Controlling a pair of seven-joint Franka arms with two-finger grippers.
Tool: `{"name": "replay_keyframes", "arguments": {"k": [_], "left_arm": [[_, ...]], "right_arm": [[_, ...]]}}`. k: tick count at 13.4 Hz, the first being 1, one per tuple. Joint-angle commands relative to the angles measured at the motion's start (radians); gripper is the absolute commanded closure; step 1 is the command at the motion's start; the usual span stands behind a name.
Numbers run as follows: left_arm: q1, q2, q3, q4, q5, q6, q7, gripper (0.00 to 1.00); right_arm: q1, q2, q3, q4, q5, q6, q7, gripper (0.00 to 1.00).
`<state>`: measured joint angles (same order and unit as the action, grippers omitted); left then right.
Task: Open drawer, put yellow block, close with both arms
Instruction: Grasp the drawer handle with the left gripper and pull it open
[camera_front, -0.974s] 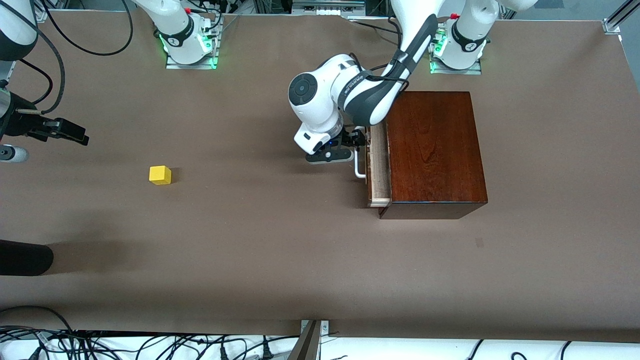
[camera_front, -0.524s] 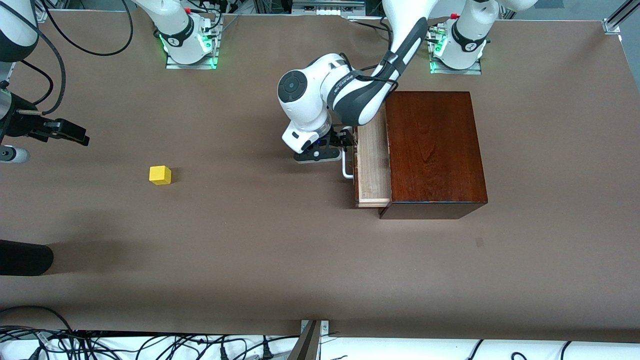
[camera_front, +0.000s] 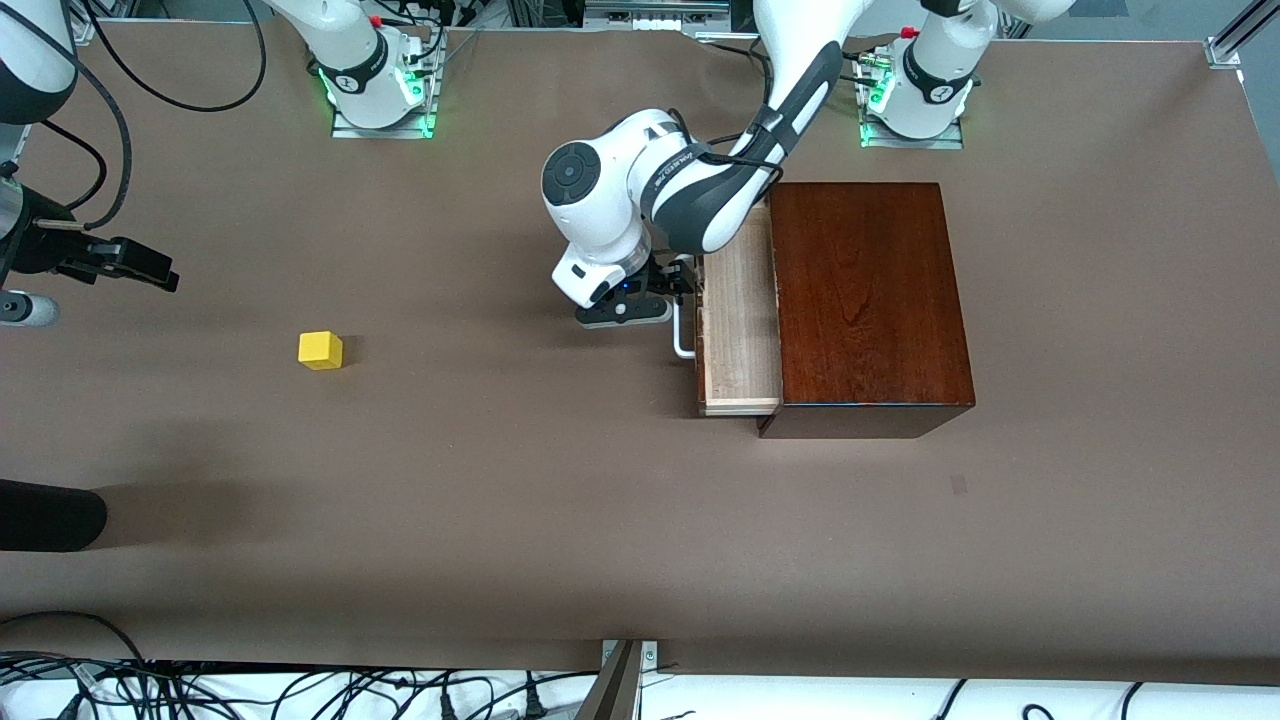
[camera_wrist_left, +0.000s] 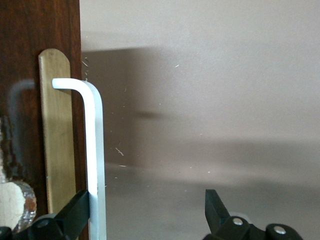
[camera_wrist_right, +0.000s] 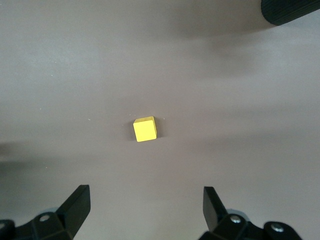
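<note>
The mahogany box (camera_front: 868, 300) stands toward the left arm's end of the table. Its pale wood drawer (camera_front: 740, 325) is pulled partly out toward the right arm's end. My left gripper (camera_front: 688, 287) is open at the white handle (camera_front: 684, 338). In the left wrist view one finger (camera_wrist_left: 75, 216) sits between the handle bar (camera_wrist_left: 95, 150) and the dark drawer front (camera_wrist_left: 25, 60), and the other finger (camera_wrist_left: 214, 209) is well clear. The yellow block (camera_front: 320, 350) lies on the table toward the right arm's end. My right gripper (camera_front: 158, 274) hovers open and empty above the table near it. The block (camera_wrist_right: 145, 129) shows ahead of the right gripper (camera_wrist_right: 146, 205).
A dark rounded object (camera_front: 50, 515) lies at the table's edge at the right arm's end, nearer to the front camera than the block, and shows in the right wrist view (camera_wrist_right: 292, 10). Cables (camera_front: 300, 690) run along the near edge. Brown tabletop (camera_front: 500, 480) lies between block and box.
My left gripper has moved toward the right arm's end with the handle, and the drawer has slid farther out of the box. The right arm and the block have not moved.
</note>
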<state>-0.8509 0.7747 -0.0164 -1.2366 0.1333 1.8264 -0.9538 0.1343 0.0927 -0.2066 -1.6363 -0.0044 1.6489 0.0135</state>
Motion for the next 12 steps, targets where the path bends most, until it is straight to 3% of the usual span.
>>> {"name": "replay_keyframes", "arguments": {"k": [1,8,12], "left_arm": [[-0.033,0.089,0.003,0.138,-0.055,0.017,-0.031,0.0],[0.021,0.049,0.004,0.144,-0.064,-0.005,0.024,0.0],[0.032,-0.006,0.006,0.146,-0.064,-0.104,0.056,0.0]], "right_arm": [[-0.005,0.004,0.004,0.012,-0.003,0.0,-0.017,0.0],[-0.004,0.005,0.006,0.009,-0.003,0.008,-0.017,0.0],[-0.002,0.005,0.006,0.003,-0.003,0.014,-0.017,0.0]]}}
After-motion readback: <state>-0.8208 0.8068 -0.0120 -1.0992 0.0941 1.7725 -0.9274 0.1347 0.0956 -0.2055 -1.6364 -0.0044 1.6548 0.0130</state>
